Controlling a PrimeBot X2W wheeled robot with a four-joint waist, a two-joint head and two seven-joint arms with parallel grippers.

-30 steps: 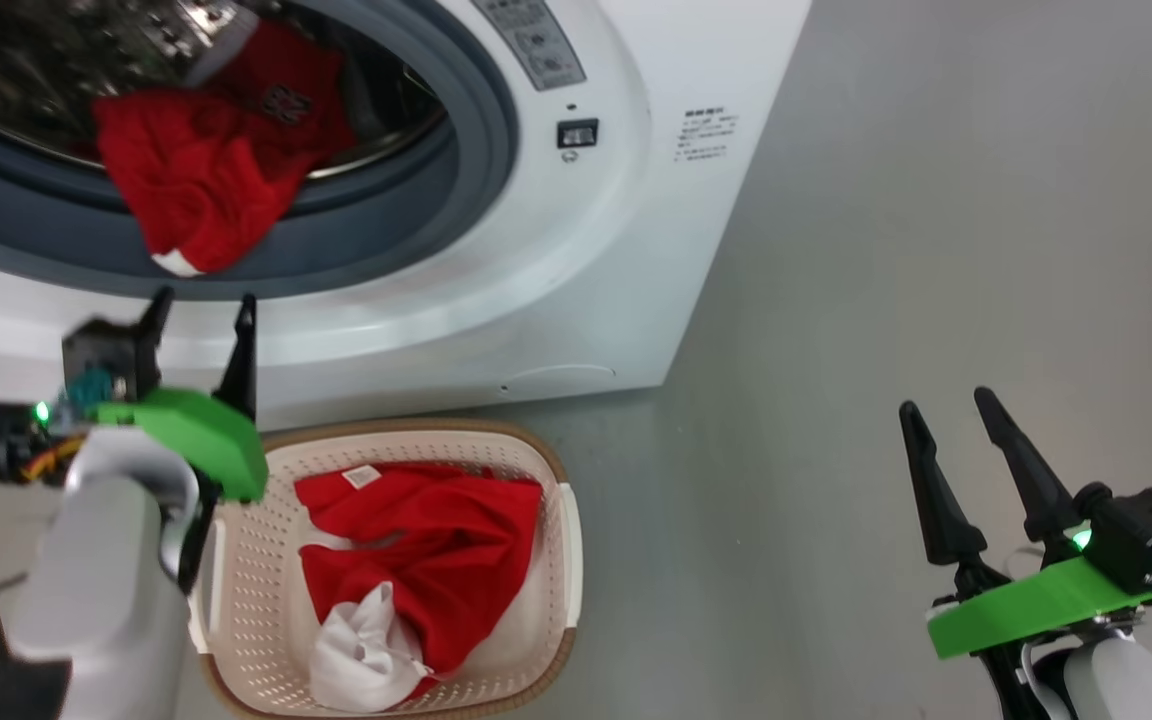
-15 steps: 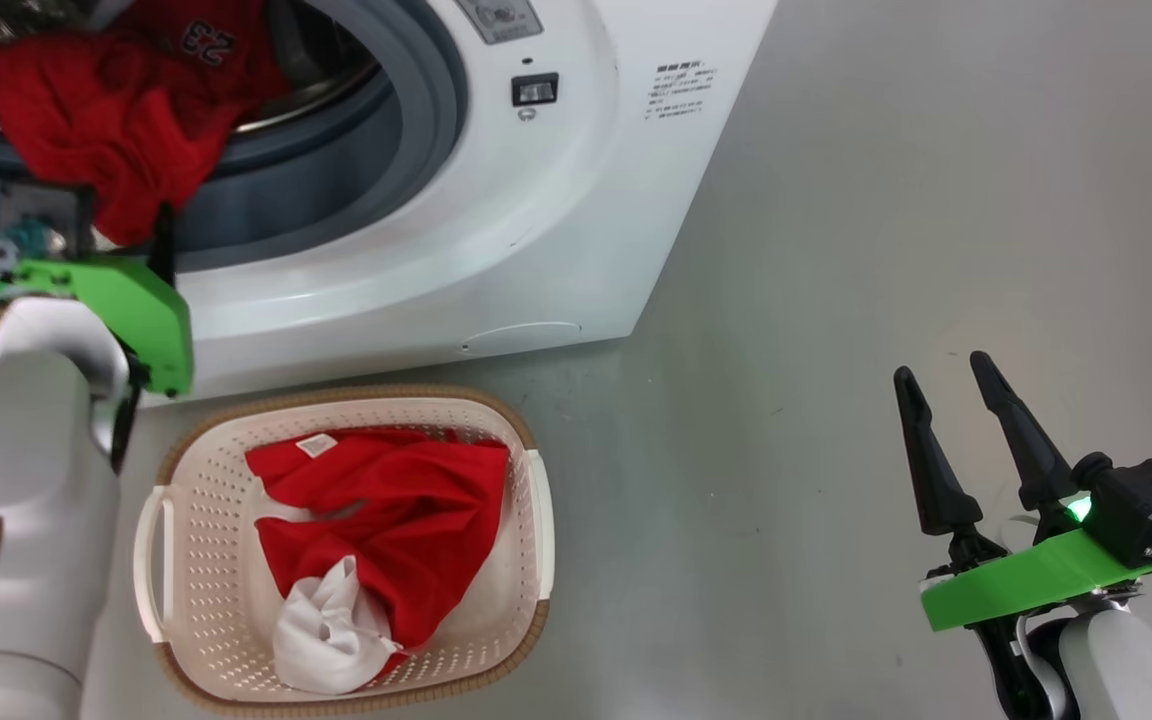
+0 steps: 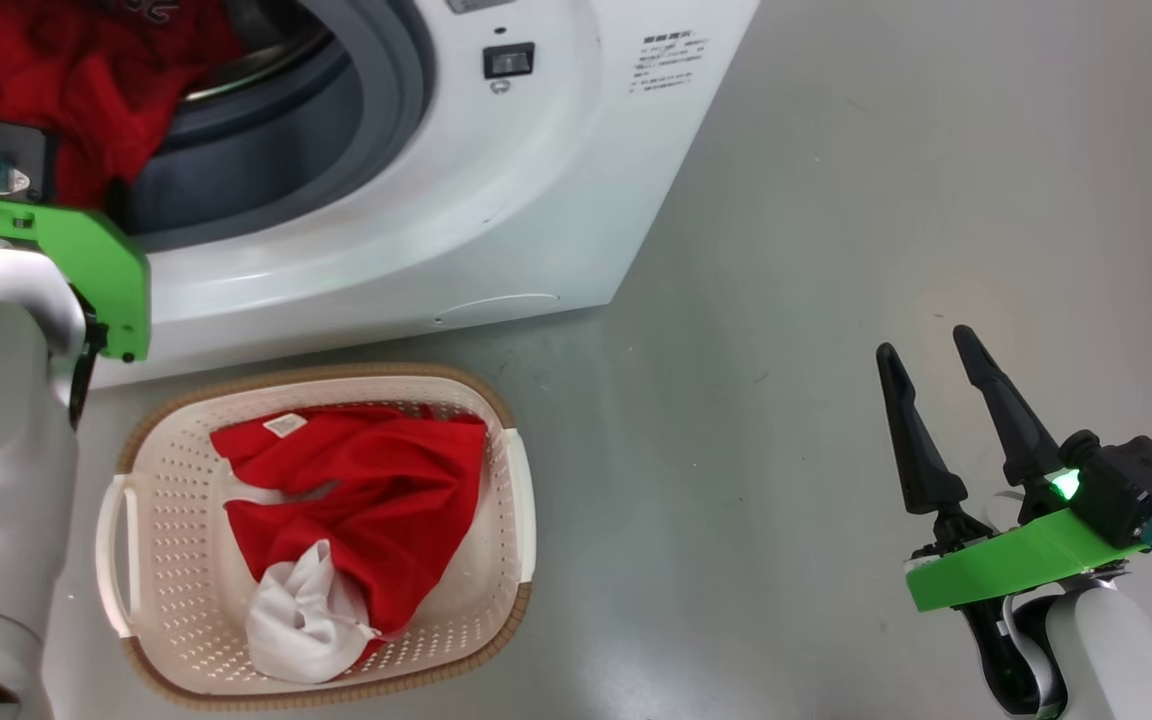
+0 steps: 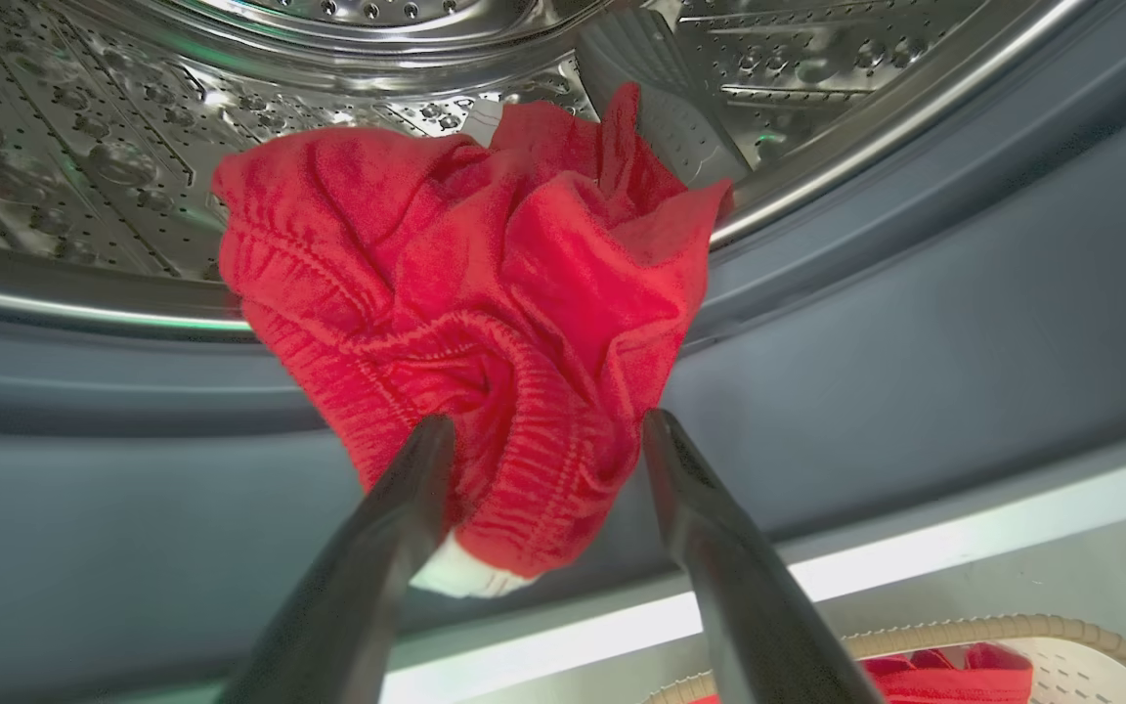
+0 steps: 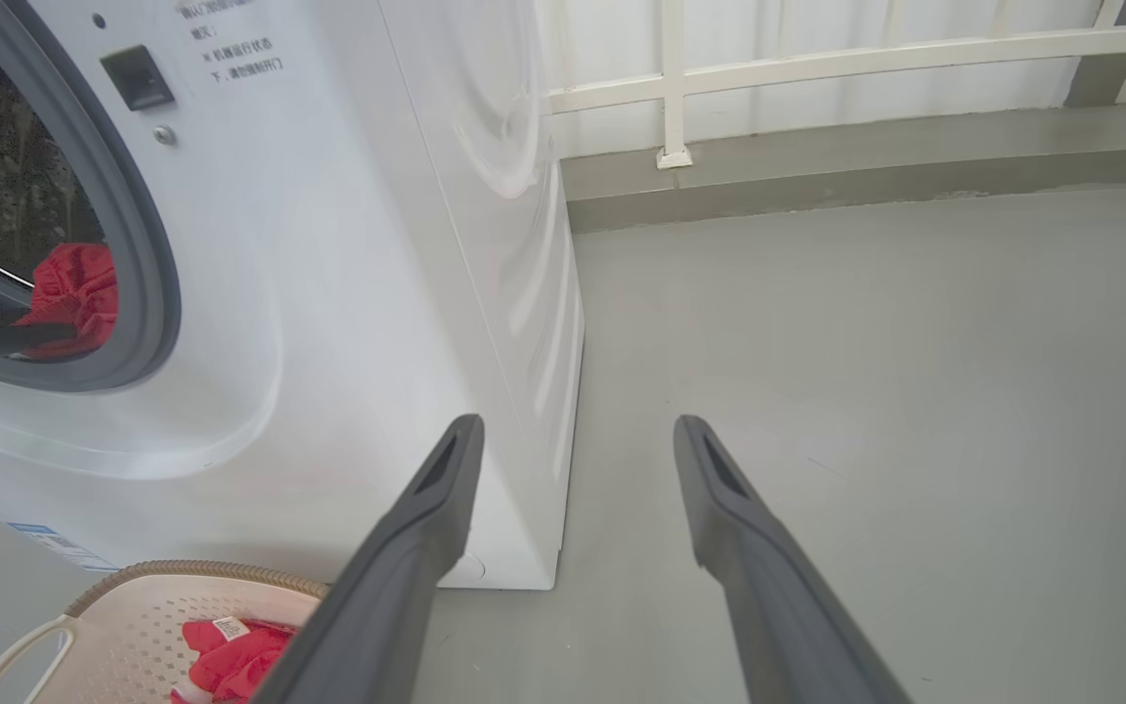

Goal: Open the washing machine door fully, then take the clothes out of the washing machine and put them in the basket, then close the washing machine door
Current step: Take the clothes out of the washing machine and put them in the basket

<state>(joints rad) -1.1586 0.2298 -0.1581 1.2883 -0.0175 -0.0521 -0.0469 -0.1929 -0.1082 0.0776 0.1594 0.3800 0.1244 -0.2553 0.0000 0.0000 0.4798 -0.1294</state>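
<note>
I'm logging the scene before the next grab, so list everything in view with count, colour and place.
washing machine: one, white with grey seal, upper left of the head view.
hanging garment: one bundle, red, draped over the seal at the drum mouth.
basket: one, cream with brown rim, on the floor before the machine.
basket clothes: red and white heap, count unclear, inside the basket.
floor: grey, under everything.
railing: one, white, beyond the machine in the right wrist view.
left gripper: one, dark jaws open, astride the hanging garment's hem.
right gripper: one, dark jaws open, empty, over the floor.
</note>
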